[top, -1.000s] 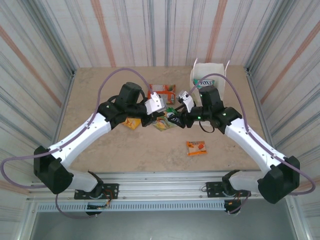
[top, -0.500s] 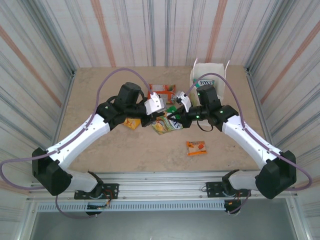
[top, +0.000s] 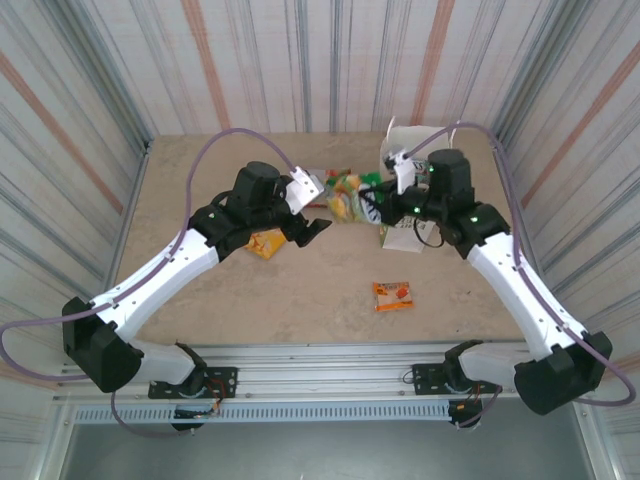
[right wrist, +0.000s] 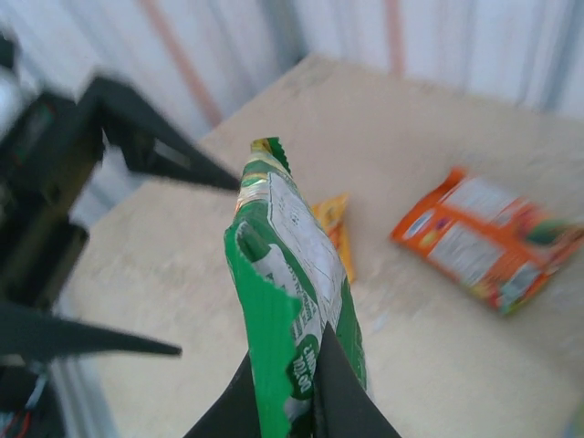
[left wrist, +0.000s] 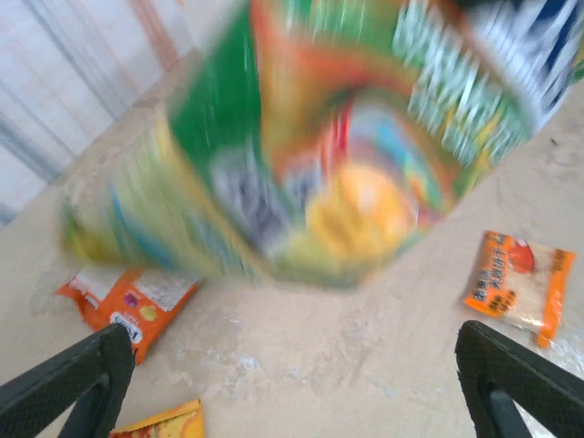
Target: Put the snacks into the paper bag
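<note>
My right pincer [right wrist: 283, 406] is clamped on the green packet [right wrist: 294, 274] by its edge, I judge for carrying to the paper bag [top: 410, 138]; my left pincer [left wrist: 287, 365] stands apart, empty.

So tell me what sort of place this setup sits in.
Probably a purpose-built robot test booth, not a home or shop: striped panel walls box in a beige table, and both arms are bolted to a metal rail at its near edge.

left gripper [left wrist: 290, 351] spread wide, right gripper [right wrist: 285, 370] clamped
</note>
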